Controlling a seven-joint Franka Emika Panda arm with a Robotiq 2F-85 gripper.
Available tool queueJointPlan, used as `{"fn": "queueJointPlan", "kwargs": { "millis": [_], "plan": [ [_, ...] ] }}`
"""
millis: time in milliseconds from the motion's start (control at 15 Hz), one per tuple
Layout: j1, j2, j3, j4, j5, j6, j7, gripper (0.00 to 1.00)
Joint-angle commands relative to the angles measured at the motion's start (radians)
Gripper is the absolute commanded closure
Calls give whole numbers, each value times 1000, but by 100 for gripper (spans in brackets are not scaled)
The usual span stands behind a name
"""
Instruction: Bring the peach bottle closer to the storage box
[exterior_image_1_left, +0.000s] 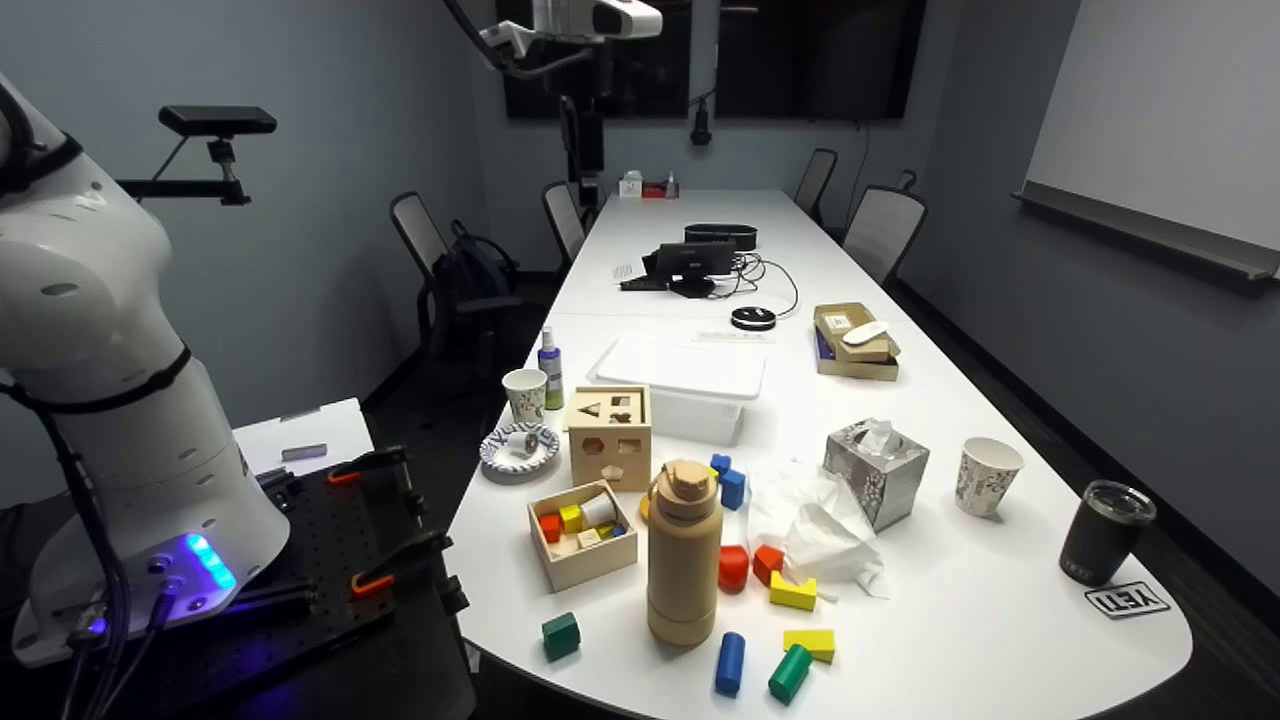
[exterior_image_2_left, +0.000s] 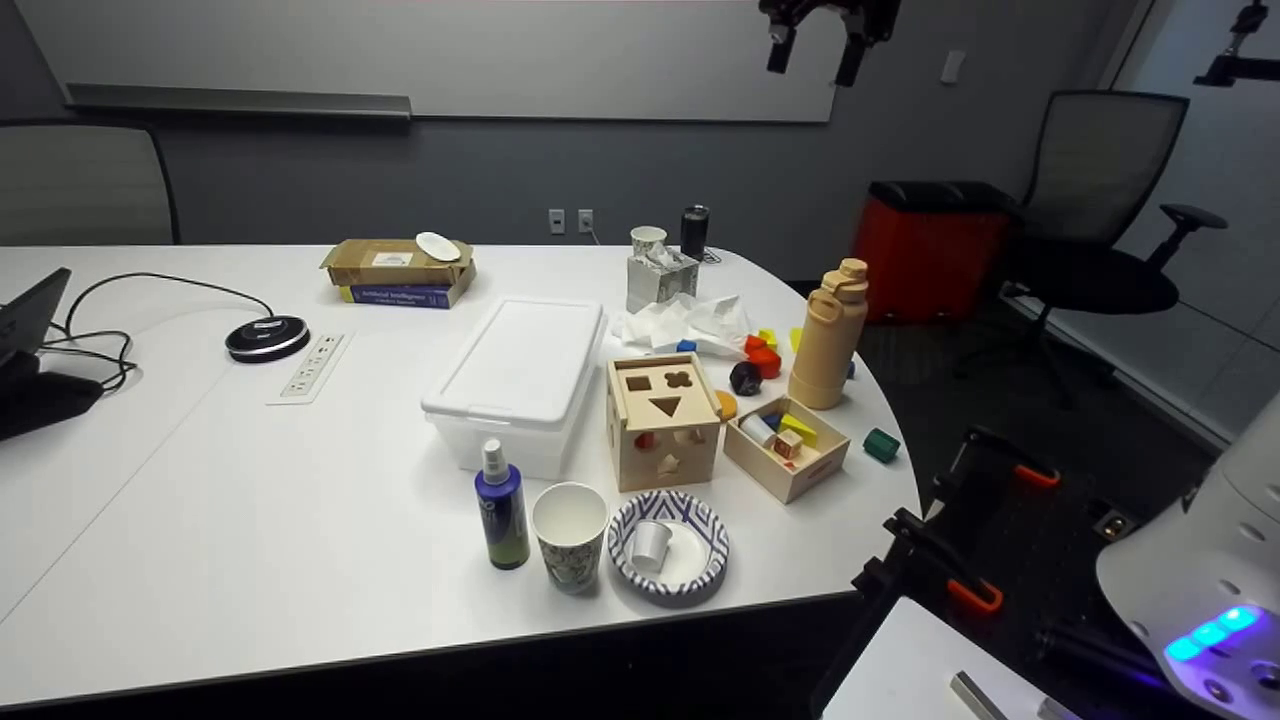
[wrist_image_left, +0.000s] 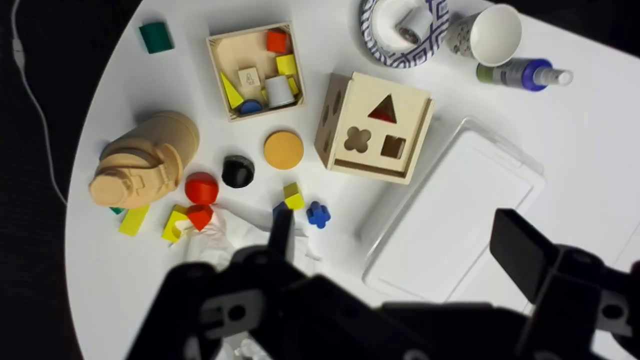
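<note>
Right up front, lower middle of the frame in an exterior view, here's the peach bottle (exterior_image_1_left: 684, 565), upright on the white table (exterior_image_1_left: 950, 640). It looks stiff-walled and matte rather than slick, and I'd expect real weight if it's full; that height means a clumsy nudge could topple it. Best hold, I'd say, is square around the upper body, under the cap (exterior_image_1_left: 690, 478); the carry loop (wrist_image_left: 171, 165) looks the chancier catch. Loose blocks (exterior_image_1_left: 732, 567) dot the way ahead, so lifting over them seems the smarter play. Just beyond, left, the wooden tray (exterior_image_1_left: 595, 567): coloured blocks (exterior_image_1_left: 570, 518) and a small white cup (exterior_image_1_left: 599, 510) lying inside. Behind it stands the shape-sorter cube (exterior_image_1_left: 611, 458), a red piece (wrist_image_left: 383, 117) peeping through its triangular hole in the wrist view. Left of that, the paper bowl (exterior_image_1_left: 549, 452) cradles another little cup (exterior_image_1_left: 521, 444), tipped on its side. Just past the cube, mid-frame, the storage box (exterior_image_1_left: 700, 415), lid (exterior_image_1_left: 690, 368) on; whether it holds anything, I can't tell. High overhead, top of the frame and right of centre in an exterior view, hangs the gripper (exterior_image_2_left: 812, 70), fingers spread, nothing between them.
</note>
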Motion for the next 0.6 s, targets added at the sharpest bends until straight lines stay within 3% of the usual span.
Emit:
{"fn": "queueJointPlan", "kwargs": {
  "millis": [0,267,533],
  "plan": [
    [-72,-10,-63,-79,31,104,34,0],
    [-145,29,-115,-178,35,273,94,0],
    [-183,86,-103,-276,27,471,266,0]
  ]
}}
